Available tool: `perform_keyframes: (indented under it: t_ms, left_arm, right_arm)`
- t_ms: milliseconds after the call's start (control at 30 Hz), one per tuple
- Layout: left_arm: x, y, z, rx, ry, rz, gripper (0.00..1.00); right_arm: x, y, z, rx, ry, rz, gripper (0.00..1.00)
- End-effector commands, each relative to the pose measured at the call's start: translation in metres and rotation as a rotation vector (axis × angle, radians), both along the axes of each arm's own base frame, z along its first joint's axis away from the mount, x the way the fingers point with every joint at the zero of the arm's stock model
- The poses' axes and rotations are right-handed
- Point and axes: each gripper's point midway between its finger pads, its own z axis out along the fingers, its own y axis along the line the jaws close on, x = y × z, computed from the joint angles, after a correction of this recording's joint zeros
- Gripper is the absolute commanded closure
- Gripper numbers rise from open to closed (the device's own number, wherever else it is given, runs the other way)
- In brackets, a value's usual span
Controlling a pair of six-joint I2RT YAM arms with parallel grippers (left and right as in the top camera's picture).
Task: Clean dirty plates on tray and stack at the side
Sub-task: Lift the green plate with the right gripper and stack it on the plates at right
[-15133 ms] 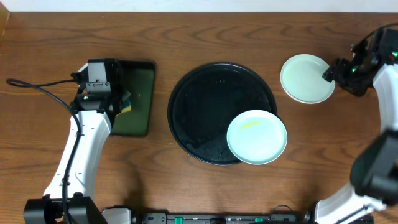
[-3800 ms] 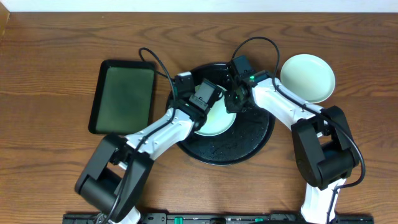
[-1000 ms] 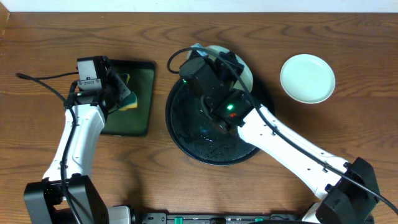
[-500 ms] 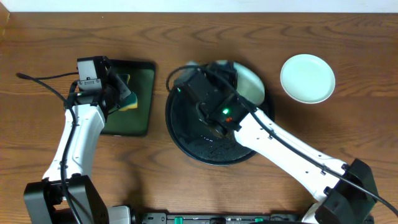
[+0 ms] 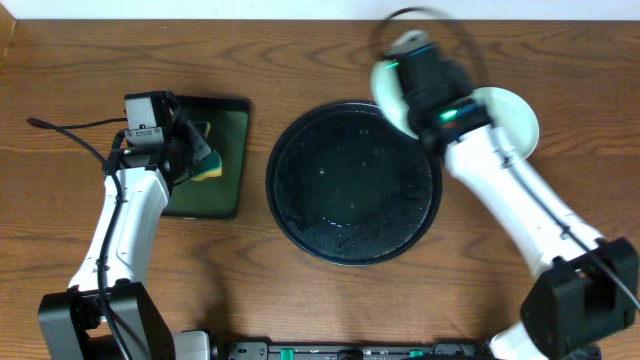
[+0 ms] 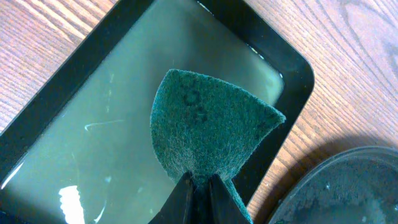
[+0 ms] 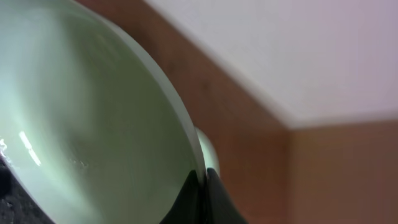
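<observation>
The mint plate point(image 7: 93, 124) hangs tilted over the round black tray point(image 5: 340, 200)'s far rim, beside the side plate point(image 5: 512, 125), my right fingers point(image 7: 200, 196) pinched shut on its rim. Stacking step, I judge: next, level and lower it. My left fingers point(image 6: 198, 194) clamp the sponge point(image 6: 208, 124).

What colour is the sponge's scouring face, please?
Dark green; the sponge shows best in the left wrist view.

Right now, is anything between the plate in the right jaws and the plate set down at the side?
Nothing visible stands between them. The held plate is in the air at the side plate's left edge. Only the right arm itself overlaps that plate in the overhead view.
</observation>
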Motion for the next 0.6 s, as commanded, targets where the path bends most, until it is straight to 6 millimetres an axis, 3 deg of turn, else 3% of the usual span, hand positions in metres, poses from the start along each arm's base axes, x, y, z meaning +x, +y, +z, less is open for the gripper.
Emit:
perform_keyframes:
  t_ms: [0, 133, 300, 400, 567]
  left_arm:
    - [-0.001, 0.001, 0.0, 0.01, -0.001, -0.011, 0.92]
    - [-0.001, 0.001, 0.0, 0.01, -0.001, -0.011, 0.92]
    - [-0.001, 0.001, 0.0, 0.01, -0.001, -0.01, 0.92]
    - [0.0, 0.001, 0.0, 0.01, -0.002, -0.011, 0.92]
    - [0.0, 0.001, 0.001, 0.011, -0.005, -0.01, 0.92]
  right_arm:
    - [0.004, -0.042, -0.017, 0.464, 0.025, -0.173, 0.99]
    - [0.003, -0.106, -0.029, 0.695, 0.039, -0.317, 0.99]
    - [-0.005, -0.177, -0.042, 0.806, 0.004, -0.505, 0.99]
    - [-0.01, -0.204, -0.059, 0.811, 0.018, -0.578, 0.99]
    - [-0.012, -0.22, -0.094, 0.812, 0.072, -0.643, 0.99]
